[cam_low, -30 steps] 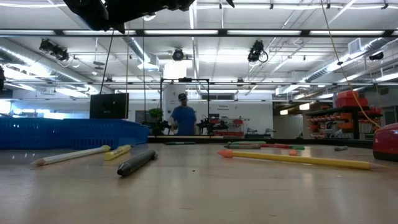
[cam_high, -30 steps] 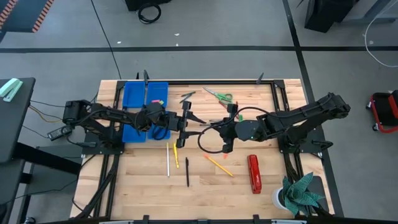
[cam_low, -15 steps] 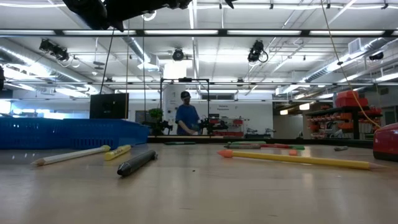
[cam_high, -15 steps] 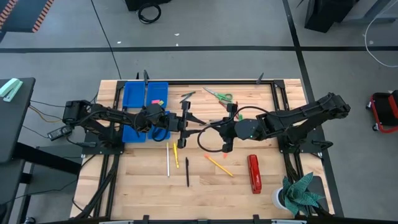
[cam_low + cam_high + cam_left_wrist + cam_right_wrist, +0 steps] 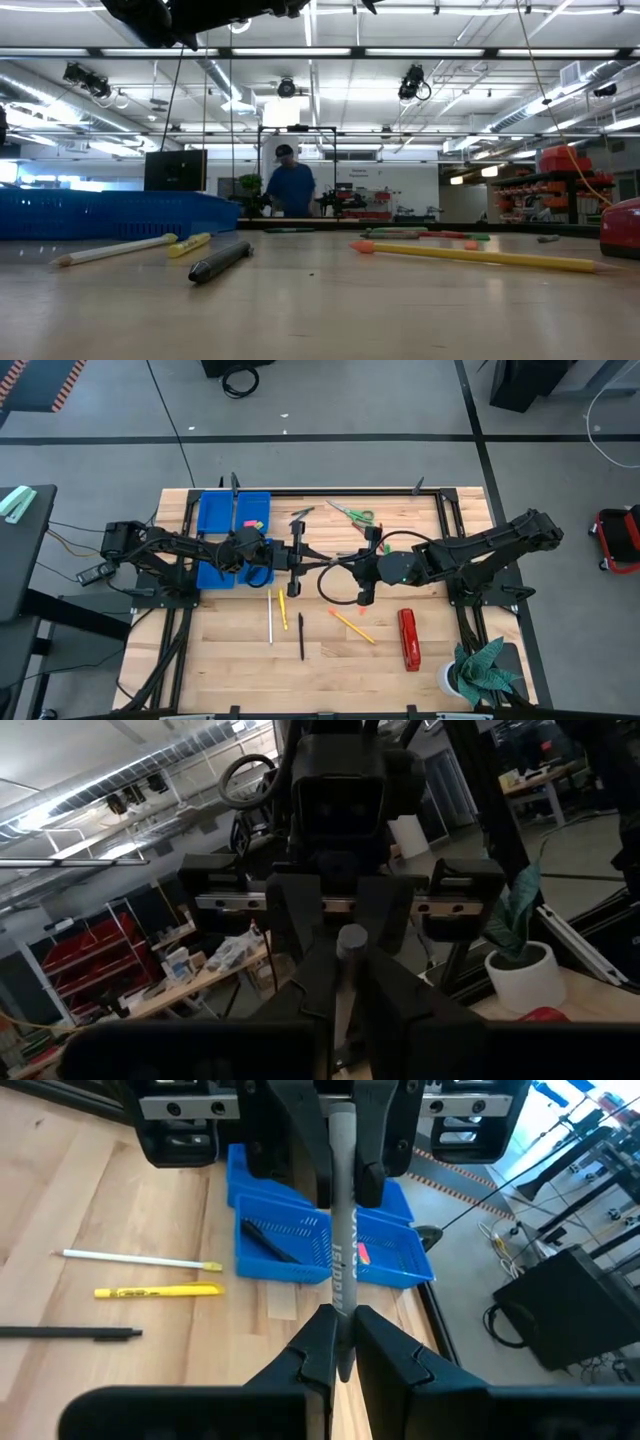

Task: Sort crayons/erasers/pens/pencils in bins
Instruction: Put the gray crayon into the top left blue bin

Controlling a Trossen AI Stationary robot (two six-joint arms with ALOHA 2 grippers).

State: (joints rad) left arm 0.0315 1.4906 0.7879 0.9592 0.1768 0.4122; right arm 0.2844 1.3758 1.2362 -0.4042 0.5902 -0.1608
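Observation:
A grey pen (image 5: 341,1250) hangs level in mid-air over the table's middle, between my two grippers, which face each other. My right gripper (image 5: 340,1342) is shut on one end of it. My left gripper (image 5: 300,558) is shut on the other end. The blue bins (image 5: 234,512) stand at the far left. One bin (image 5: 285,1250) holds a dark pen, and another (image 5: 392,1255) holds a pink eraser. A white pencil (image 5: 269,617), a yellow one (image 5: 282,610), a black pen (image 5: 300,637) and a yellow-orange pencil (image 5: 352,626) lie flat on the near half of the table. My left gripper pinches the pen's end (image 5: 342,1140) between its two fingers, coming level from the table's left. The pen points along the fingers; its tip (image 5: 350,942) shows end-on. My right gripper pinches the pen's other end (image 5: 343,1318) between its two fingers, coming from the table's right and slanting slightly down. The pen runs straight out along the fingers, clear of the table.
A red stapler (image 5: 408,640) lies at the near right, next to a potted plant (image 5: 482,670) at the corner. Green-handled scissors (image 5: 352,514) and a few short sticks lie near the far edge. A person moves in the room beyond the table (image 5: 290,185).
My left gripper's fingers have shut from about half open onto the pen's free end. Both arms have stayed in place, and the pen has stayed level in my right gripper.

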